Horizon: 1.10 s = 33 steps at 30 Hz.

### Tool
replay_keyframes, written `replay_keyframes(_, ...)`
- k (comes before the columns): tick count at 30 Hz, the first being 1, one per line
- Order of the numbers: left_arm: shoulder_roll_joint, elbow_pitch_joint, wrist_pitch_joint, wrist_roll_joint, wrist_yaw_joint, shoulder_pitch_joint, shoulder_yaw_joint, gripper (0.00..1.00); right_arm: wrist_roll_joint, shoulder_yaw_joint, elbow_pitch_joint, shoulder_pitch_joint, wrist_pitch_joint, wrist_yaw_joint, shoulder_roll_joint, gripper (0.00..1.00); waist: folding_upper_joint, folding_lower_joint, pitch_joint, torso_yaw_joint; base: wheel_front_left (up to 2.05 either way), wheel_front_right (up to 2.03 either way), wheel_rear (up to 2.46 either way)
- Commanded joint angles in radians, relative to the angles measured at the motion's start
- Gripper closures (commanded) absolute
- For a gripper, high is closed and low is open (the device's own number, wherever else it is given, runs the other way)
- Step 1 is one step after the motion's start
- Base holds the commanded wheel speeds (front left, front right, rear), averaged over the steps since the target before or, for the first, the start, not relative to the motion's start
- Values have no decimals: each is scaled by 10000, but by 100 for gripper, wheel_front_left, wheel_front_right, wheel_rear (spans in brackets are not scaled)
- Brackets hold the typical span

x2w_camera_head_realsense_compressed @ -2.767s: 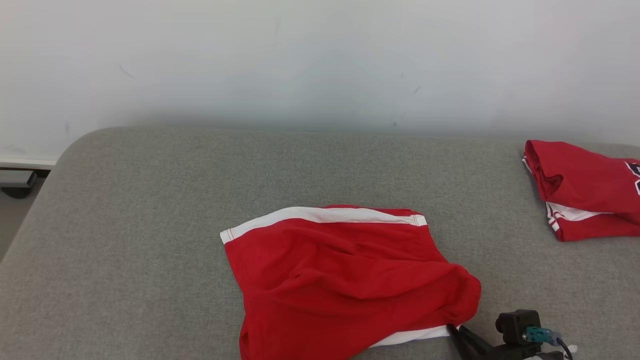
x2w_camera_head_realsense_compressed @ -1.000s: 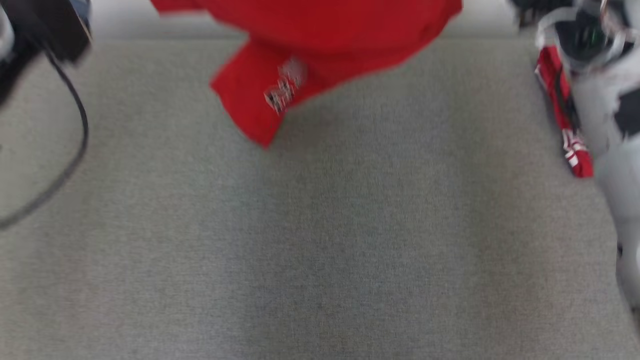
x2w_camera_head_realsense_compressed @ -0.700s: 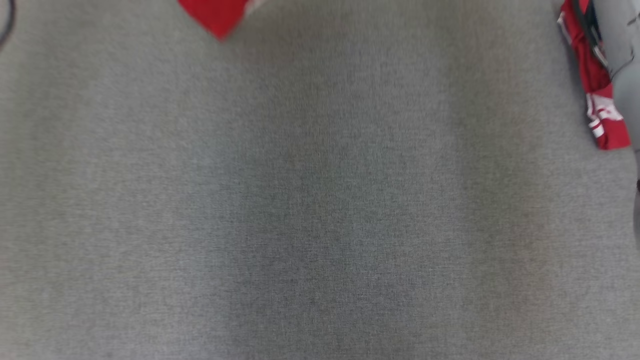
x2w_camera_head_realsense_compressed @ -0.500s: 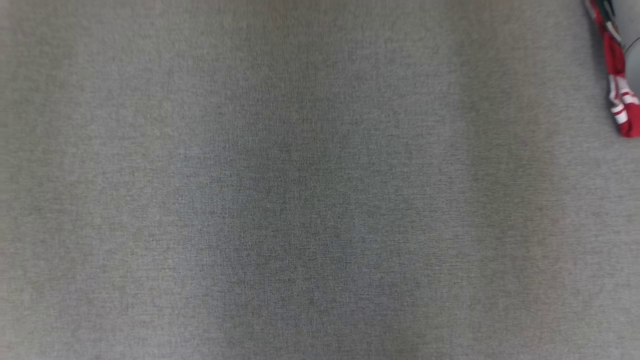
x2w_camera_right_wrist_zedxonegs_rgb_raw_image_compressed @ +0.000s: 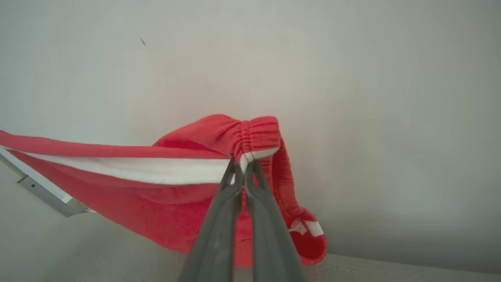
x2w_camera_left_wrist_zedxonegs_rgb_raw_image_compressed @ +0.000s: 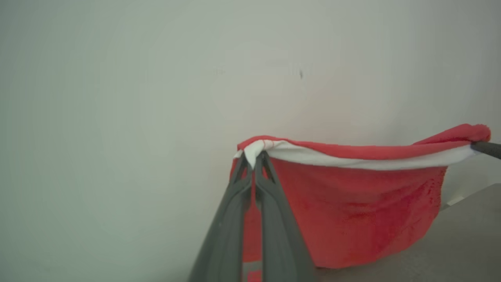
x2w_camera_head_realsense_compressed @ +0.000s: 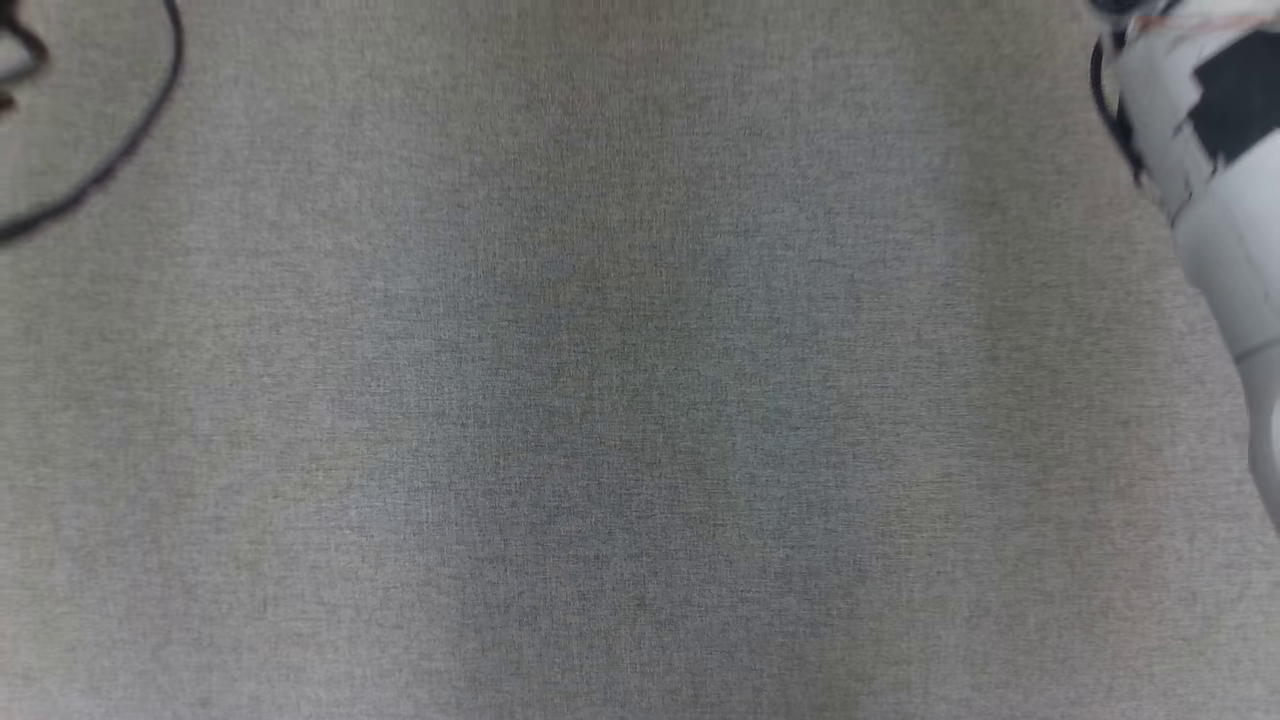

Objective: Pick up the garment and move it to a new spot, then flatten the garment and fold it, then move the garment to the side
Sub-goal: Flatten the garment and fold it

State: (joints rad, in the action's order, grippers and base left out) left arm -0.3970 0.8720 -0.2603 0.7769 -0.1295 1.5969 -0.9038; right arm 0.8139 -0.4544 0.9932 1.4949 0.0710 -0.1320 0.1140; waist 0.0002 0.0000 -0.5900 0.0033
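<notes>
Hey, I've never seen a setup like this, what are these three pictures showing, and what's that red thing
This is a two-armed robot, and each picture comes from a different camera on it. One looks down from its head at a grey fabric surface; the pale shape at the right edge is a forearm, and a dark cable loops at top left. The other two come from wrist cameras looking along each arm's fingers. The left claw is shut on one end of a red garment with a white band, and the right claw is shut on the other end. The garment hangs stretched between them before a plain wall.
</notes>
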Motion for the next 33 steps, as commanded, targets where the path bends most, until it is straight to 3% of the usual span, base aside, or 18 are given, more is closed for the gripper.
replay_keyframes(1,-108,-219,-54,-84,1,-274,88,100,207,-159,-165,-274,-30,21,164,100,-2,0,190,6,0,0,0)
replay_keyframes(7,-363,-1455,-58,-383,-2,-1787,680,100,1256,-1007,-1281,-1601,-99,20,769,100,-2,0,821,12,0,0,0)
replay_keyframes(13,-613,-2747,-60,-378,293,-3980,1253,100,2313,-1769,-2521,-3305,-120,20,1531,100,-2,0,1764,-29,0,0,0)
replay_keyframes(25,-1279,-5130,-62,-100,1374,-7902,1889,100,3472,-2489,-4081,-6188,-145,21,2371,100,-2,0,3235,-198,0,0,0)
replay_keyframes(33,-1517,-6485,-62,-41,2134,-10407,1614,100,3778,-2649,-4892,-8281,-19,21,2897,100,-2,0,4106,-41,0,0,0)
